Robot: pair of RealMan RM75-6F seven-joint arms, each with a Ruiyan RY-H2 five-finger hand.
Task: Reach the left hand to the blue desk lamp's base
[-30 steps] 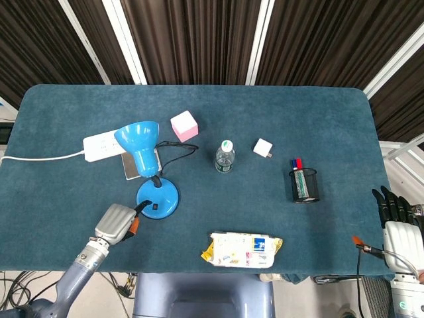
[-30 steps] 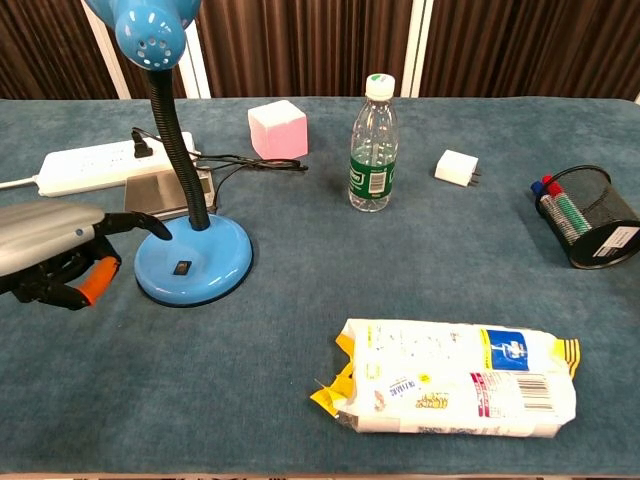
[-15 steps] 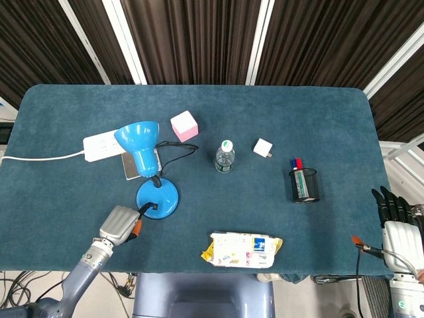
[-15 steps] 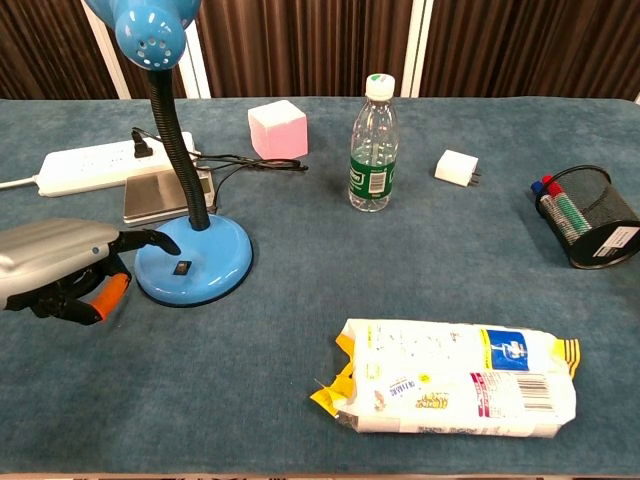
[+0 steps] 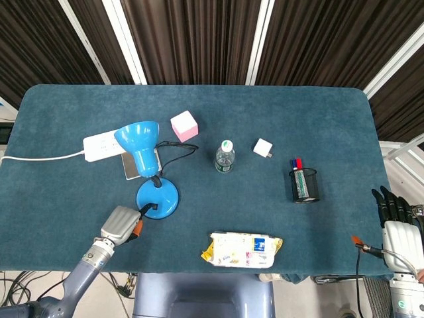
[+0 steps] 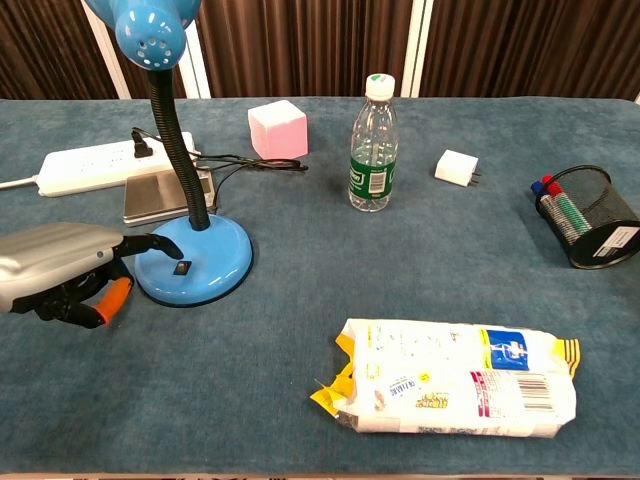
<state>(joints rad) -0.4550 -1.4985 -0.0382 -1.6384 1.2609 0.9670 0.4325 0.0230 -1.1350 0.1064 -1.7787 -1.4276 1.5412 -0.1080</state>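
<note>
Fingers of the left hand (image 5: 120,225) in head view: one dark fingertip (image 5: 143,210) pokes fwd and lies on the near side of the blue desk lamp's base (image 5: 158,199); the rest look curled under the grey back of the hand w/ nothing in them, though the shell hides most of that. Vs 1 s ago the hand has dropped a bit toward the table top and settled; over the last half sec it barely moved. Judgement: the reach is basically done, contact looks made or very nearly so. Left forearm comes up from the bottom-left corner, angled toward the lamp, back of hand up. The base sits left of centre, near side of the table, just in front of the white power strip (image 5: 103,146) and a small grey box (image 5: 140,164). Right hand (image 5: 396,225) rests off the table's right edge, fingers straight and side by side, holding nothing.

Chest view: left hand (image 6: 60,268) low at the left edge, grey shell up, orange-tipped thumb tucked below. Its extended fingertip (image 6: 165,243) is over the base (image 6: 195,265), just behind the small black switch (image 6: 181,267); a sec ago it was higher, nearer the neck. Can't tell if it's pressing down or just resting. Right hand isn't visible here. Water bottle (image 6: 373,145), snack packet (image 6: 455,378) and mesh pen cup (image 6: 588,215) stand well apart from the hand.
</note>
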